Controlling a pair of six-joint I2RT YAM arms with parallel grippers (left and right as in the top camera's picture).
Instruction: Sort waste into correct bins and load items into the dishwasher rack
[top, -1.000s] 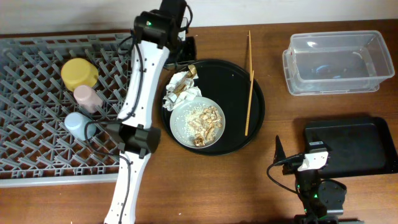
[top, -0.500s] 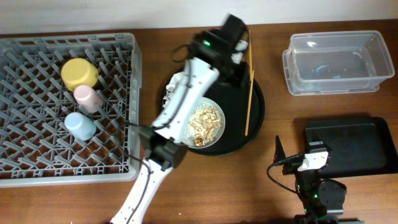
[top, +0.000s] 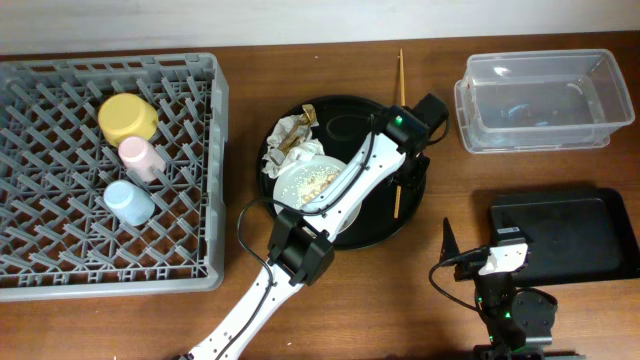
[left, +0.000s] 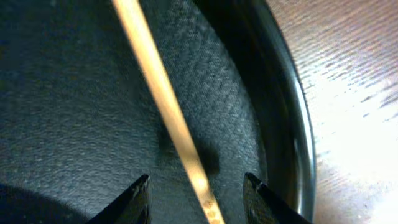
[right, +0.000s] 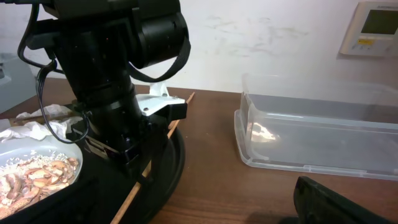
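Note:
My left gripper (top: 403, 160) is open low over the right side of the round black tray (top: 345, 125). In the left wrist view its fingertips (left: 198, 177) straddle one wooden chopstick (left: 161, 93) without touching it. The other chopstick (top: 401, 75) pokes out past the tray's far rim. The grey-blue plate (top: 300, 180) holds beige food bits, with the crumpled napkin (top: 290, 140) behind it. The yellow bowl (top: 127, 117), pink cup (top: 140, 155) and blue cup (top: 128, 202) stand in the grey rack (top: 60, 240). My right gripper (top: 447, 240) rests at the front right, and its jaws are not discernible.
The clear tub (top: 540, 100) sits at the back right and also shows in the right wrist view (right: 311, 137). The black container (top: 565, 235) lies in front of the tub, beside my right arm. Bare wood lies between the tray and both bins.
My left arm has swung from the tray's back left, near the rack, across to the tray's right side, and its open gripper is now down over a chopstick. The right arm has not moved.

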